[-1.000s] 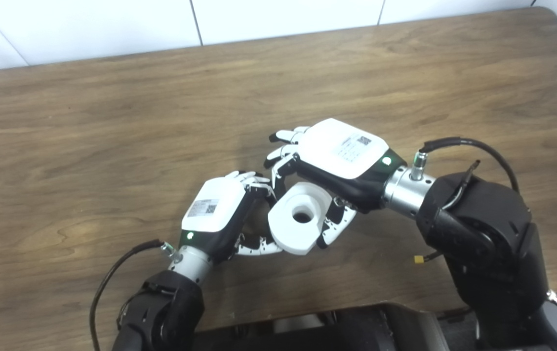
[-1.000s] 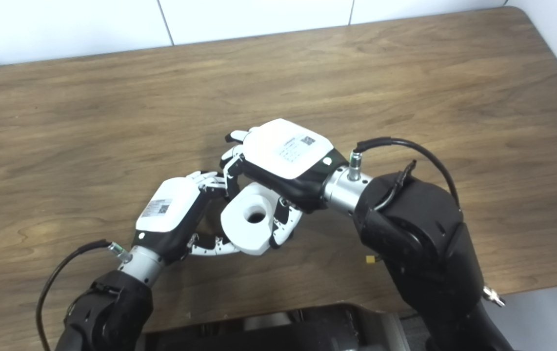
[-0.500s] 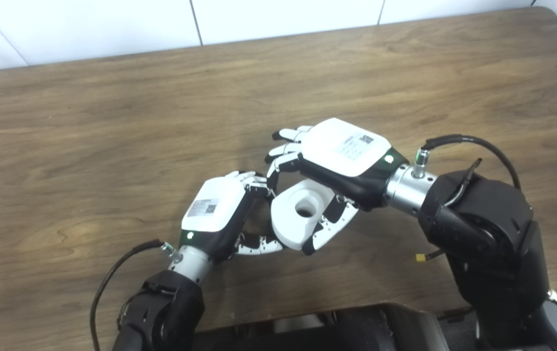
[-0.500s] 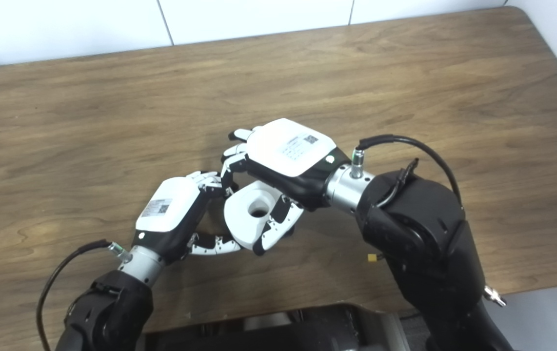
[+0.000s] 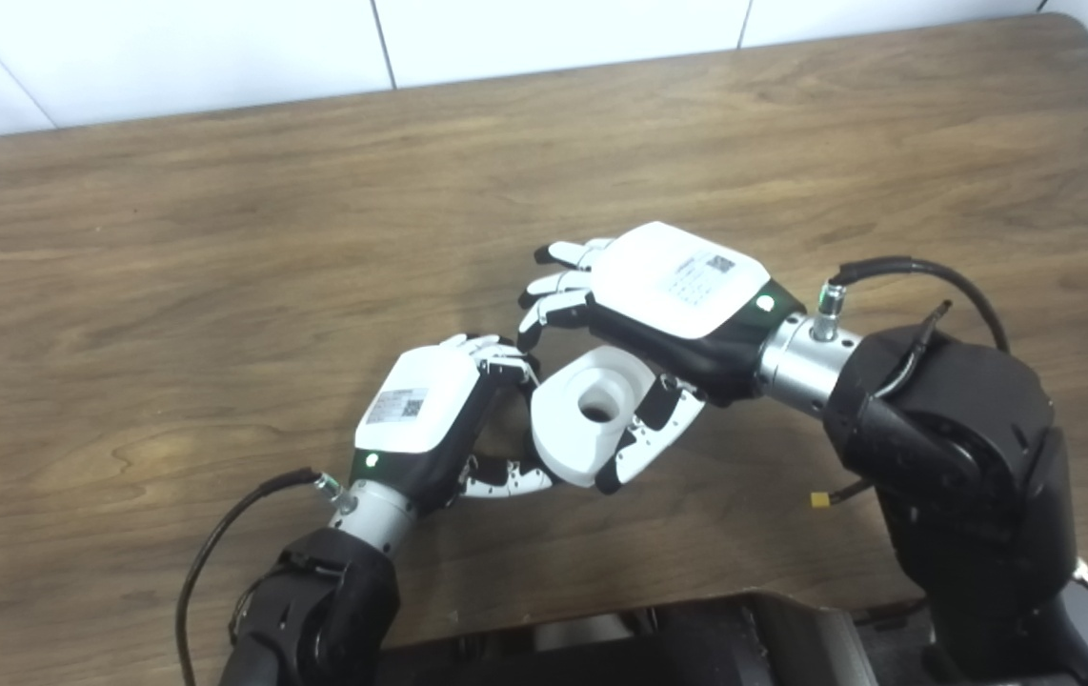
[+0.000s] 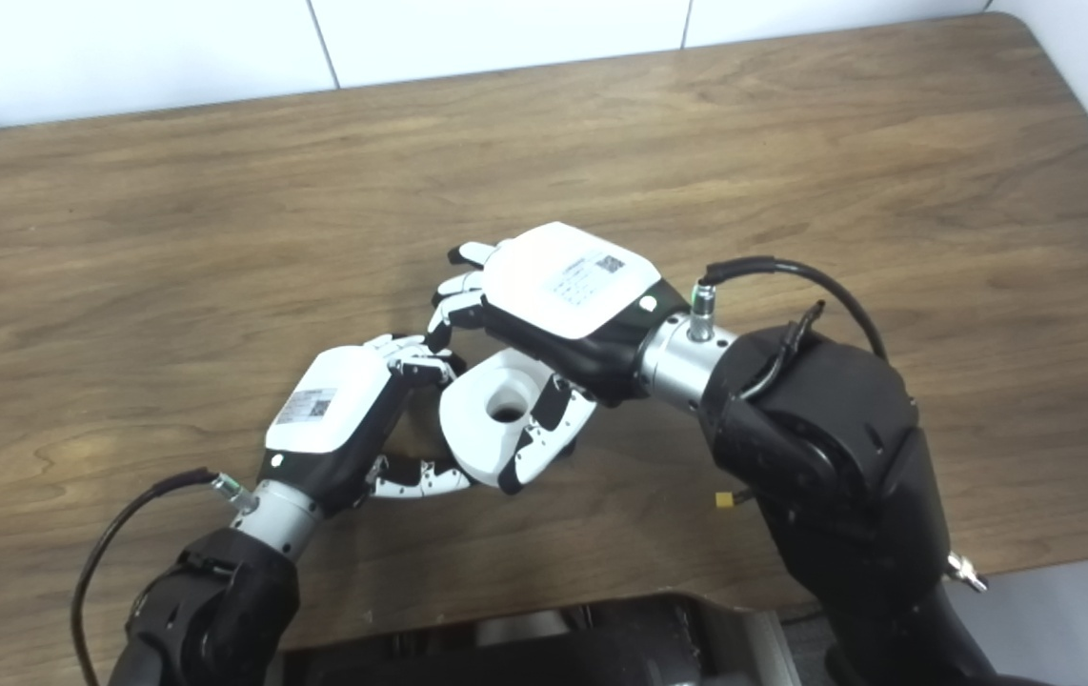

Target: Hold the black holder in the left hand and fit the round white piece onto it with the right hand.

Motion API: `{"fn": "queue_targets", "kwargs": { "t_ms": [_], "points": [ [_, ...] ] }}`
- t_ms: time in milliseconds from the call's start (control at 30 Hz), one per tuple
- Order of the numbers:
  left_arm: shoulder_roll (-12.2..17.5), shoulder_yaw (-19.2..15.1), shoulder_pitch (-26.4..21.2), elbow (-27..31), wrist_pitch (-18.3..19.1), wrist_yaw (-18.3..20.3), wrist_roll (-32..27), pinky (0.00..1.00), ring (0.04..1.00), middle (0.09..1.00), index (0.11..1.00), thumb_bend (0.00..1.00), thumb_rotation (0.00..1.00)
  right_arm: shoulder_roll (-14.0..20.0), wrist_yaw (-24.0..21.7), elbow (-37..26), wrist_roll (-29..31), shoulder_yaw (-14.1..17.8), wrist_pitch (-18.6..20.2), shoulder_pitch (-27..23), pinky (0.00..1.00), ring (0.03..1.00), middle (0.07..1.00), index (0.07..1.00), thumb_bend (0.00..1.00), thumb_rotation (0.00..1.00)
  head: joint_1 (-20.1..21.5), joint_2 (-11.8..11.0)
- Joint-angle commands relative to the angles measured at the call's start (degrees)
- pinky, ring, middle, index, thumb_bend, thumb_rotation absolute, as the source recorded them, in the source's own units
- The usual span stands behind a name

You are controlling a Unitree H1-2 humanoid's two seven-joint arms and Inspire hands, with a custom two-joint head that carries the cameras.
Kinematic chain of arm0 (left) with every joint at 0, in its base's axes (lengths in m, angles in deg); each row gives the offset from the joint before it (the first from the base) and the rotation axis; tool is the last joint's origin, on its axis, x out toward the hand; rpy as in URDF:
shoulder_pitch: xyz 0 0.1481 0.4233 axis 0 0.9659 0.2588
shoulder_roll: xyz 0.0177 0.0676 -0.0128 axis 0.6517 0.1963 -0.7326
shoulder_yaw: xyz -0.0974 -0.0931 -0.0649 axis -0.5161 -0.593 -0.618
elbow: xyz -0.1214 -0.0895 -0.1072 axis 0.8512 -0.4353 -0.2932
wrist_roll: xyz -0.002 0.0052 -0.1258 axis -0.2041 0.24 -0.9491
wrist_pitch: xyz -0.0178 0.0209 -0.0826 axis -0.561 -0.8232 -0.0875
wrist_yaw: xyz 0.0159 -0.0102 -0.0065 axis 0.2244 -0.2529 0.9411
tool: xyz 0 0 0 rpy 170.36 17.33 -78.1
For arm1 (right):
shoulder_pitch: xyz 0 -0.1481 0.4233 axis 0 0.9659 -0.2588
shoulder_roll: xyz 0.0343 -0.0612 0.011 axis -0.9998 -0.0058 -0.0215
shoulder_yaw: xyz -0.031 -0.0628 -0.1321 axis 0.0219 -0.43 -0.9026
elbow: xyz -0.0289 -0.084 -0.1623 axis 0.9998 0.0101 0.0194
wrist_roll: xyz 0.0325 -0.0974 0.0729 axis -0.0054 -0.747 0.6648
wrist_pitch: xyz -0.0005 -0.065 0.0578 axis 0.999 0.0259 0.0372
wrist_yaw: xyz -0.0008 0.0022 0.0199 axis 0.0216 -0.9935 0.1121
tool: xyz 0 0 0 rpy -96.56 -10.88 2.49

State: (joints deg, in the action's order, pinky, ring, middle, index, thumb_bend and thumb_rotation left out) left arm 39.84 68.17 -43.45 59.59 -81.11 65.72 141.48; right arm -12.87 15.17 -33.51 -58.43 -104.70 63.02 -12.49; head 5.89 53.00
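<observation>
The round white piece (image 5: pixel 558 433), with a hole in its middle, sits tilted between my two hands just above the wooden table (image 5: pixel 220 238). My left hand (image 5: pixel 425 410) is curled at the piece's left side, fingers over the top and thumb (image 5: pixel 506 478) under its lower edge. The black holder is almost wholly hidden behind the piece and this hand; only a dark gap shows there. My right hand (image 5: pixel 673 291) hovers over the piece's right side, its fingers (image 5: pixel 558 283) stretched out and lifted off it. Its thumb (image 5: pixel 644 443) lies along the piece's right edge.
White wall tiles (image 5: pixel 220 48) rise behind the table's far edge. A black cable (image 5: pixel 220 534) loops from the left wrist and another (image 5: pixel 925 281) from the right. A small yellow connector (image 5: pixel 820 502) hangs near the right forearm. My dark torso fills the bottom edge.
The right hand's fingers have uncurled from the white piece and risen a little. The piece has tipped slightly and settled toward the left hand, which has stayed put.
</observation>
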Motion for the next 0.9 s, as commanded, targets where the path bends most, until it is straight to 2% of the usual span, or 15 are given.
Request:
{"fn": "queue_targets", "kwargs": {
  "t_ms": [0, 200, 333, 500, 633, 867],
  "points": [
    [-0.1, 0.2, -0.3, 0.5, -0.6, -0.3, 0.5, 0.91, 0.854, 0.768, 0.486, 0.52, 0.05, 0.0, -0.5, -2.5, 0.6, 0.9, 0.1, -2.8, 0.91, 0.967, 0.879, 0.765, 0.99, 0.42, 0.1, -0.2],
    [0.0, 0.2, -0.4, 0.2, -0.6, -0.2, 0.4, 0.91, 0.854, 0.767, 0.486, 0.52, 0.05, 0.9, -4.4, -4.5, 2.0, 2.1, 2.3, -5.6, 0.94, 0.979, 0.905, 0.812, 1.00, 0.47, 0.1, -0.4],
    [0.1, 0.1, -0.4, 0.0, -0.8, -0.5, 0.0, 0.91, 0.854, 0.766, 0.486, 0.52, 0.05, 2.9, -6.1, -4.7, 3.3, 2.7, 2.4, -7.5, 0.97, 0.997, 0.928, 0.840, 1.00, 0.50, 0.2, -0.5],
    [0.1, -0.1, -0.4, 0.0, -0.7, -0.4, -0.2, 0.91, 0.856, 0.768, 0.486, 0.52, 0.05, 5.5, -6.5, -4.7, 4.6, 3.0, 3.3, -8.9, 0.97, 1.000, 0.944, 0.866, 1.00, 0.52, 0.1, -0.6],
    [0.3, -0.2, -0.4, 0.0, -0.8, -0.5, -0.3, 0.91, 0.857, 0.769, 0.486, 0.52, 0.05, 6.3, -5.6, -4.7, 6.9, 5.3, 3.8, -8.7, 0.97, 1.000, 0.942, 0.868, 1.00, 0.49, 0.2, -0.7],
    [0.5, -0.5, -0.3, 0.1, -0.6, -0.3, -0.3, 0.92, 0.856, 0.767, 0.487, 0.52, 0.05, 7.6, -5.7, -4.7, 7.6, 7.2, 3.0, -8.6, 0.98, 1.000, 0.943, 0.873, 1.00, 0.51, -0.2, -0.7]
  ]
}}
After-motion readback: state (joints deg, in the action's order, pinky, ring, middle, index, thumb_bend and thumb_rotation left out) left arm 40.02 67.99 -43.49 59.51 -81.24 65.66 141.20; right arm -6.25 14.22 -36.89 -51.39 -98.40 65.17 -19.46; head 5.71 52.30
